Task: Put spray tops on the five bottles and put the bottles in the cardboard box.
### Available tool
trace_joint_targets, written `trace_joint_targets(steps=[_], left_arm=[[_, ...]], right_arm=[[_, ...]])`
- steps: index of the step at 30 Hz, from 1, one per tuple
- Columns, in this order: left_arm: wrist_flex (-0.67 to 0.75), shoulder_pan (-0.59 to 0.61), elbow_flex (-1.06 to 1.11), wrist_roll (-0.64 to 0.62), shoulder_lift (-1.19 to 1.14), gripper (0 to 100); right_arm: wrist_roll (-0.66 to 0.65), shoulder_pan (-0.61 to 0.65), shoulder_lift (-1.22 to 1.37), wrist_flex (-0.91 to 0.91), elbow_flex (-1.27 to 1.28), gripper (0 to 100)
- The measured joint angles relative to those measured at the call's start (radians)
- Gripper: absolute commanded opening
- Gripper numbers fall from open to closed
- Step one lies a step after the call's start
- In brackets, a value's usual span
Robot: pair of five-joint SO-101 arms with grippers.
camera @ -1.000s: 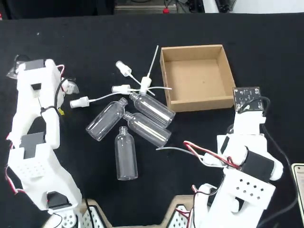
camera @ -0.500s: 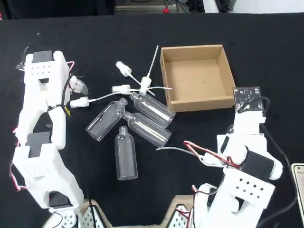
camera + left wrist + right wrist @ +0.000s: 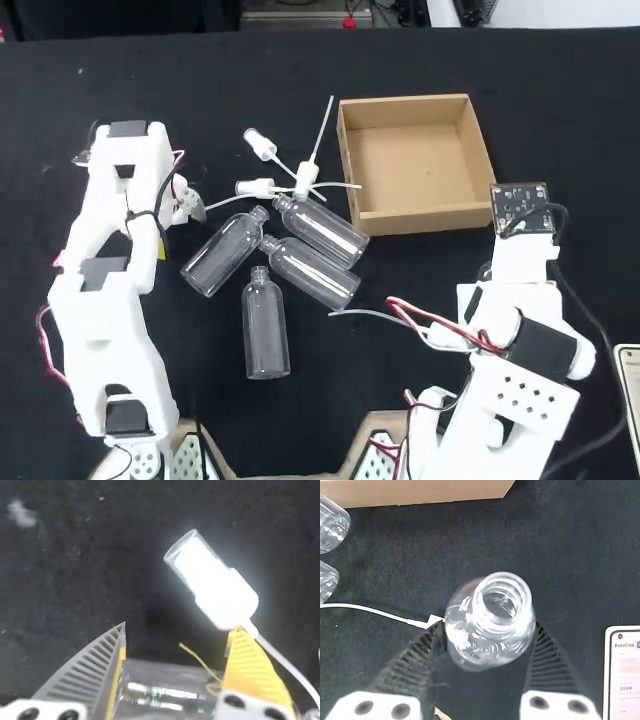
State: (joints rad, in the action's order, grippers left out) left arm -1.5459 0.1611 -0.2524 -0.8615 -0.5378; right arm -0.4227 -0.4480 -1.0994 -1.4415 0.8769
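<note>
Tabletop (image 3: 200, 80) of black cloth — left claw (image 3: 177, 630) apart, right claw (image 3: 488, 630) clamped on bottle (image 3: 495, 600)

Four bottles (image 3: 318, 231) lie left of the cardboard box (image 3: 415, 216), spray tops (image 3: 256, 187) behind them, a fifth bottle (image 3: 490, 622) in the right hand (image 3: 488, 631).

1. From above, the left arm (image 3: 125, 200) hides the head of a spray top (image 3: 225, 201).
2. In the right wrist view, the edge cuts off the cardboard box (image 3: 420, 492) and a phone (image 3: 622, 675).
3. We cannot see the lower part of the bottle (image 3: 490, 615) in the right gripper (image 3: 487, 630).
</note>
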Motion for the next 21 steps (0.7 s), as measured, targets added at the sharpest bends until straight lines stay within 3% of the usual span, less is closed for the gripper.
trace_joint_targets(steps=[17, 21], left_arm=[[0.015, 0.040, -0.064, 0.000, -0.055, 30], [0.014, 0.044, -0.107, 0.000, -0.057, 21]], right_arm=[[0.000, 0.000, 0.000, 0.000, 0.000, 13.7], [0.000, 0.000, 0.000, 0.000, 0.000, 13.8]])
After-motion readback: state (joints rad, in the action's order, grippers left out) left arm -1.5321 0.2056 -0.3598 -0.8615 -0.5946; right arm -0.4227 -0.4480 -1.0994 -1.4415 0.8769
